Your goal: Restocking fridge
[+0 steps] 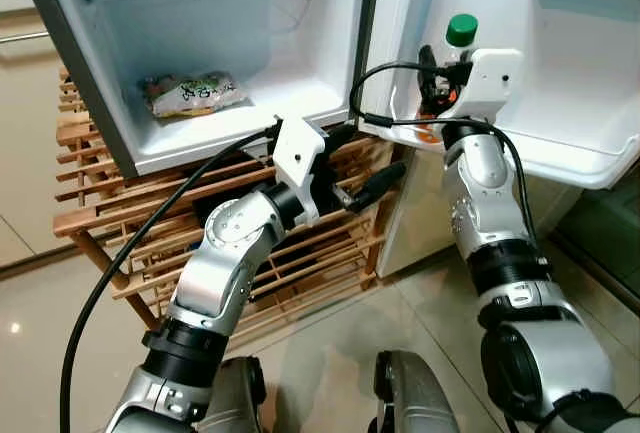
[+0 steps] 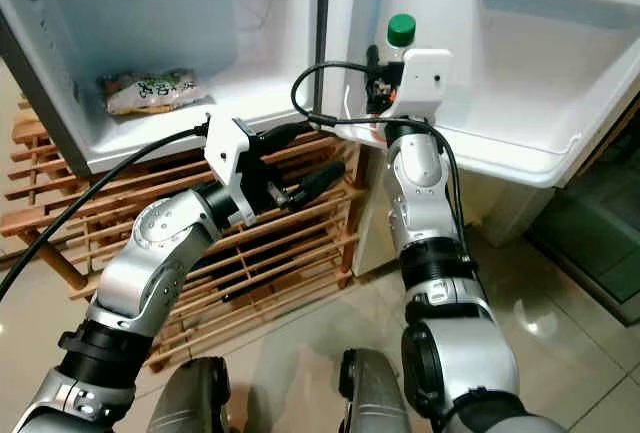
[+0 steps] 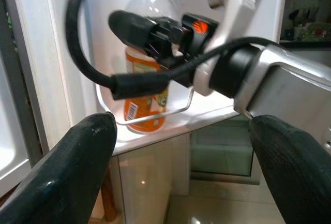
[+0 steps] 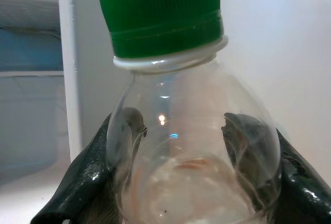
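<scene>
A: Where is the bottle sitting?

B: The bottle [image 3: 147,87], clear with a green cap [image 1: 461,29] and an orange label, is standing upright in the door shelf [image 3: 170,125] of the open fridge [image 1: 250,63], behind the shelf's wire rail.

A: Which tool is holding it?

B: My right gripper [image 4: 191,177] is clasping it below the neck, one black finger pressing on each side of the shoulder.

A: And the other arm?

B: My left gripper [image 2: 315,183] is hovering with fingers spread wide and empty, in front of the wooden rack [image 1: 130,223] beneath the fridge. A packet [image 1: 190,93] is lying on the fridge's inner floor.
</scene>
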Robot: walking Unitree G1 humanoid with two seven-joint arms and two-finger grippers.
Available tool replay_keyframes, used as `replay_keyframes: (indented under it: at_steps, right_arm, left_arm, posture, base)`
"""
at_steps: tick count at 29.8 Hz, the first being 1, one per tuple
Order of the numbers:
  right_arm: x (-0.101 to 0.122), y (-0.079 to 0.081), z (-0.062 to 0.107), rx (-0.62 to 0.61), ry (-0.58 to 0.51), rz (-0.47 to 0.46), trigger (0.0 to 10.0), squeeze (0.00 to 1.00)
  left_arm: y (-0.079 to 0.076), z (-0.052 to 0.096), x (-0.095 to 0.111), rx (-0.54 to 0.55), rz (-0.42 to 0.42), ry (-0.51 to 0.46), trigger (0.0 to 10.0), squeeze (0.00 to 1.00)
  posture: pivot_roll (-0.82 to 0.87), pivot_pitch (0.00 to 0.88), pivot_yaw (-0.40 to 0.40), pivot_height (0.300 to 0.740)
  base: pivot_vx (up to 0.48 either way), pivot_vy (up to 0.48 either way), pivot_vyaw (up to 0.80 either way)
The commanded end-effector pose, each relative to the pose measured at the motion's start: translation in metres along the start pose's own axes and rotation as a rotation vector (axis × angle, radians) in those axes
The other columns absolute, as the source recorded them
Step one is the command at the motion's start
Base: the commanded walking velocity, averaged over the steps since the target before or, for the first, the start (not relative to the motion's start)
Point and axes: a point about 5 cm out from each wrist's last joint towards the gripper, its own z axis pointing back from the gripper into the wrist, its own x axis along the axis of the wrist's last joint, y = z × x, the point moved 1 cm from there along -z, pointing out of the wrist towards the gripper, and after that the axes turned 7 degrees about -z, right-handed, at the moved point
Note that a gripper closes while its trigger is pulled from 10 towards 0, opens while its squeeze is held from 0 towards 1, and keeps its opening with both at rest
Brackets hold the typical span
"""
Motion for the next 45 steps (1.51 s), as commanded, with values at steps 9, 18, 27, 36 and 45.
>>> replay_keyframes:
  at_steps: [9, 18, 27, 36, 45]
  right_arm:
    - [0.011, 0.004, -0.02, -0.026, 0.012, -0.114, 0.0, 0.0]
    - [0.009, 0.003, -0.023, -0.056, 0.013, -0.04, 10.0, 1.0]
    - [0.025, 0.005, -0.029, -0.059, -0.059, 0.028, 10.0, 1.0]
    - [0.034, 0.009, -0.03, -0.047, -0.099, 0.002, 10.0, 1.0]
    - [0.048, 0.018, -0.011, -0.028, -0.168, 0.062, 10.0, 1.0]
  left_arm:
    - [-0.002, 0.0, -0.003, 0.01, -0.006, 0.018, 10.0, 0.0]
    - [-0.007, 0.0, -0.003, 0.008, -0.012, 0.019, 10.0, 0.0]
    - [-0.012, -0.001, -0.002, -0.002, -0.021, 0.014, 10.0, 0.0]
    - [-0.009, 0.0, 0.0, 0.042, -0.016, -0.003, 10.0, 0.0]
    - [-0.008, 0.005, -0.002, 0.062, -0.014, 0.001, 10.0, 0.0]
  posture:
    - [-0.08, 0.0, 0.01, 0.613]
    - [-0.07, 0.0, 0.002, 0.613]
    - [-0.07, 0.0, -0.001, 0.613]
    - [-0.08, 0.0, -0.003, 0.613]
    - [-0.1, 0.0, -0.009, 0.613]
  base:
    - [0.0, 0.0, 0.0]
    - [0.0, 0.0, 0.0]
    - [0.0, 0.0, 0.0]
    - [0.0, 0.0, 0.0]
    - [0.0, 0.0, 0.0]
